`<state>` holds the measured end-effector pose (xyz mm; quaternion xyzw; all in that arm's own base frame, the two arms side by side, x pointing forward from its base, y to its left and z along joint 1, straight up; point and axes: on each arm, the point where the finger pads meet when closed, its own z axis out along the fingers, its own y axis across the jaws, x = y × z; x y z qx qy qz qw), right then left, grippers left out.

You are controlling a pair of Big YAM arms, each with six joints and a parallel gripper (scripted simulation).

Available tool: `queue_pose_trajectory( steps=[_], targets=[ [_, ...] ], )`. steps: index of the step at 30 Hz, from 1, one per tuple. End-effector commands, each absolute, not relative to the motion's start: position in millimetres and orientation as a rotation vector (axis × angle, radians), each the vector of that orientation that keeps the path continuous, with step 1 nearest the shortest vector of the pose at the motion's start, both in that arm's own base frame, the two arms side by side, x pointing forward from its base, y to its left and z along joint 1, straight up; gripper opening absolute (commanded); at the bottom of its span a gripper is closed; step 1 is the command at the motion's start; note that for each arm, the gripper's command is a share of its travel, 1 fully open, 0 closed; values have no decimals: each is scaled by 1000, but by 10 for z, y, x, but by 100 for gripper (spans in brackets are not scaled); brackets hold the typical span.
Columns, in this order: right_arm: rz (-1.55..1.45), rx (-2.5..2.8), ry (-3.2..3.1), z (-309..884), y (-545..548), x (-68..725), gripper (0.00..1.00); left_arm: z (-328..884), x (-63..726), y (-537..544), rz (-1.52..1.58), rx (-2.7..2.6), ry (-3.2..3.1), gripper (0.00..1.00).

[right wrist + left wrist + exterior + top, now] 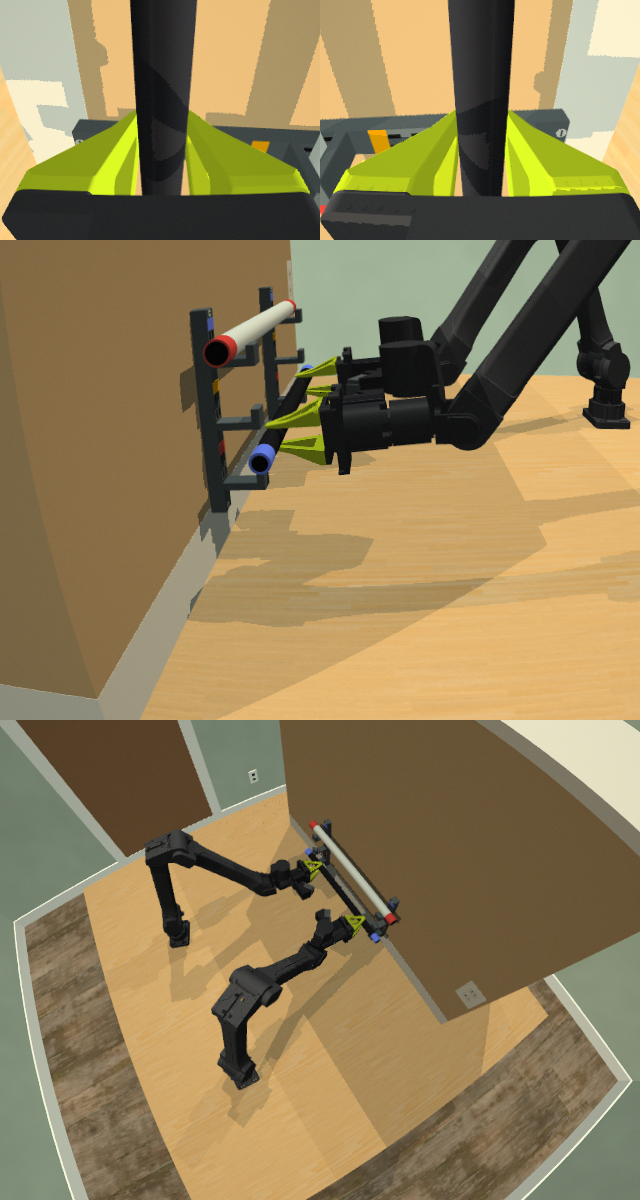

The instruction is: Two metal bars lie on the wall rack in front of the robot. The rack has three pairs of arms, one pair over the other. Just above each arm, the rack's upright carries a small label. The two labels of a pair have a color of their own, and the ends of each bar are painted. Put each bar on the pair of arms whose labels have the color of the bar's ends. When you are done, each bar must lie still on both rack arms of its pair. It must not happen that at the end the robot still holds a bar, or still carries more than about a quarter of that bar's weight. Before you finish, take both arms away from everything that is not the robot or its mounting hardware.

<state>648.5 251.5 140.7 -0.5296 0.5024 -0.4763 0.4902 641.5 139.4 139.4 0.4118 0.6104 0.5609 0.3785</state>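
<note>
The black bar with blue ends (338, 889) (289, 407) (482, 50) (162, 50) is held across by both grippers, at the outer tips of the rack arms, above the lowest pair's height and below the middle pair's. My left gripper (318, 871) (273, 435) (482, 120) and my right gripper (361, 925) (300, 383) (162, 120) are shut on it. The white bar with red ends (354, 872) (255, 327) lies on the top pair of arms. The rack (204, 395) has blue labels on top, yellow in the middle and red at the bottom. Whether the black bar touches a hook cannot be told.
The brown wall (439, 875) (129, 395) stands right behind the rack. The middle arms (240, 423) jut out just above the held bar and carry no bar. The lowest arms (242, 482) lie just under it. The wooden floor (330, 1071) (413, 627) is below.
</note>
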Motion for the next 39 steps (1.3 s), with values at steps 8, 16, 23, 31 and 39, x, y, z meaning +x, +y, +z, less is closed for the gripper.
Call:
queue_pose_trajectory(
  steps=[8,16,23,31,39],
  targets=[
    [-1191,-1173,1178,1967,2456,6471,0,1852,6364,1398,1488,978,1493,0],
    [-1191,-1173,1178,1961,2450,6399,0,1850,6299,1367,1488,978,1493,0],
    [-1191,-1173,1177,1956,2449,6390,0,1848,6291,1363,1488,978,1493,0],
    [-1191,-1173,1177,1948,2449,6390,0,1845,6291,1363,1488,978,1493,0],
    [-1191,-1173,1177,1940,2449,6382,0,1840,6286,1361,1488,978,1493,0]
  ],
)
